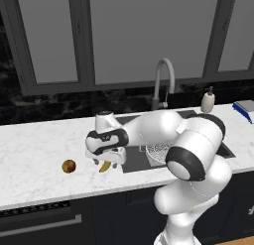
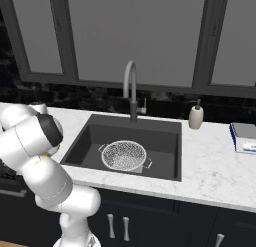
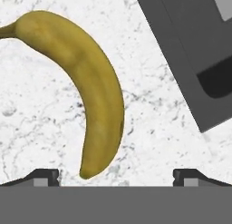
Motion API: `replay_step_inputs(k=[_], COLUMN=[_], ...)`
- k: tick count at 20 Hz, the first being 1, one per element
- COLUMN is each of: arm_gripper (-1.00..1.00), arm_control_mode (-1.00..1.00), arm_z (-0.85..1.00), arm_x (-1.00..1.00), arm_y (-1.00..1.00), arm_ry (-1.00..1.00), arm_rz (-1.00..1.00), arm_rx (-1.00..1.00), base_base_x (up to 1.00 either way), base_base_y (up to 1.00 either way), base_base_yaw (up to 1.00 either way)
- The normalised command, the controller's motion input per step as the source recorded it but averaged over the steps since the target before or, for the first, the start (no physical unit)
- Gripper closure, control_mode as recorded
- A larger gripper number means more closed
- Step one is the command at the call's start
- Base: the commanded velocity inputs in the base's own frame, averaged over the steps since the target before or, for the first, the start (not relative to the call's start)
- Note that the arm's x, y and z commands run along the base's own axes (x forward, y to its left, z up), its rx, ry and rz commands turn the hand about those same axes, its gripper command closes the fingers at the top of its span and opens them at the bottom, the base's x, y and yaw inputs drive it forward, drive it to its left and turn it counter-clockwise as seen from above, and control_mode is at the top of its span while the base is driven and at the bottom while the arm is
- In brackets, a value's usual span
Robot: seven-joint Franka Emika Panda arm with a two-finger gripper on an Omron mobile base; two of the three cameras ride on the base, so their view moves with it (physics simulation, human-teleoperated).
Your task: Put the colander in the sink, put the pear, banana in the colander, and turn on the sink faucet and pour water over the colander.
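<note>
on the white marble counter (image 1: 34, 154), furthest left in the left base view, the pear (image 1: 69, 165) sits by itself, well apart from the basin. just to its right lies the banana (image 1: 104, 166), flat on the marble near the left rim of the sink (image 2: 165, 136), partly covered by the hand above it. the gripper (image 1: 105, 158) hangs right over the fruit; in the hand view the banana (image 3: 88, 89) curves down between the two dark finger tips (image 3: 43, 177), which stand wide apart near the bottom corners with marble showing between them, so the jaws are fully spread and hold nothing. i can't tell from these views whether the tips touch the counter.

further right, the dark sink holds the colander (image 2: 124, 156), upright on the basin floor toward the front, its perforated bowl with no fruit in it. behind the basin stands the sink faucet (image 2: 131, 88), its arched spout reaching over the sink. right of that a small soap bottle (image 2: 196, 116) sits on the counter.
</note>
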Motion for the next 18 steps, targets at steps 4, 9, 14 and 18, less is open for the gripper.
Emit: replay_step_inputs(k=[4, 9, 14, 18], arm_gripper=[-1.0, -1.0, -1.0, -1.0], arm_control_mode=[-1.0, -1.0, -1.0, -1.0], arm_z=[-0.2, -0.21, -0.16, -0.16], arm_x=[0.0, 0.18, 0.5, 0.51], arm_y=[0.0, 0.0, 0.0, 0.0], arm_ry=[-0.11, -0.1, -0.04, -0.02], arm_rz=[-0.05, -0.02, 0.0, 0.0], arm_rx=[-0.11, -0.08, -0.01, -0.01], base_base_x=[0.0, 0.0, 0.0, 0.0], base_base_y=[0.0, 0.0, 0.0, 0.0], base_base_yaw=[0.0, 0.0, 0.0, 0.0])
